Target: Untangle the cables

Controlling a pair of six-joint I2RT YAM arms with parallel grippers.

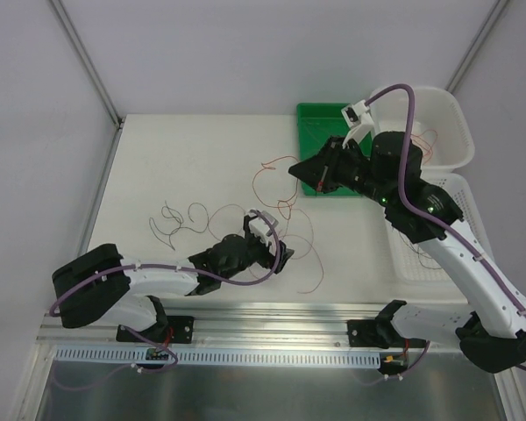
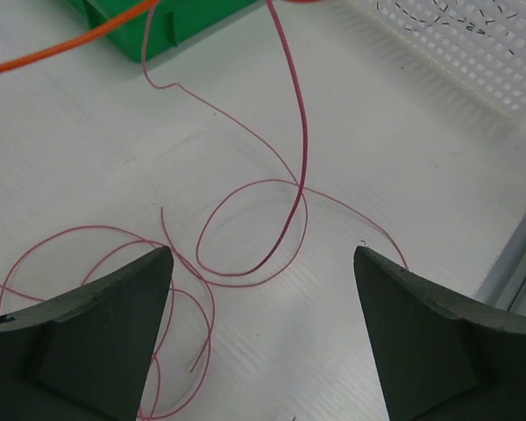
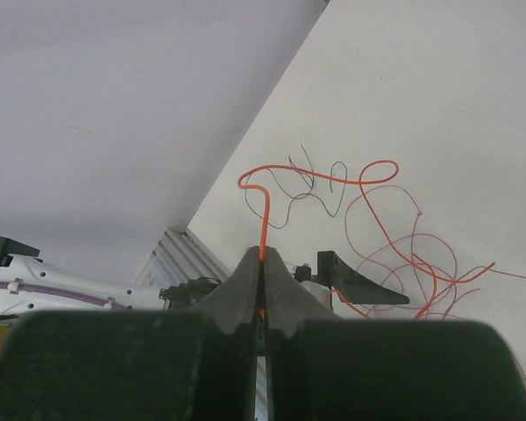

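My right gripper (image 3: 263, 255) is shut on a thin orange cable (image 3: 331, 180) and holds it above the table; it curves away over the other wires. In the top view this gripper (image 1: 298, 169) hovers by the green tray's left edge. Thin red cables (image 2: 291, 189) lie in loose overlapping loops on the white table between the wide-open fingers of my left gripper (image 2: 261, 261), which holds nothing. In the top view the left gripper (image 1: 279, 244) sits among red loops (image 1: 289, 209). Dark thin cables (image 1: 171, 221) curl left of it and also show in the right wrist view (image 3: 305, 189).
A green tray (image 1: 320, 127) stands at the back centre. A white basket (image 1: 438, 118) with a few wires stands at the back right, and a flat white perforated basket (image 1: 465, 210) lies in front of it. An aluminium rail (image 1: 272, 320) runs along the near table edge.
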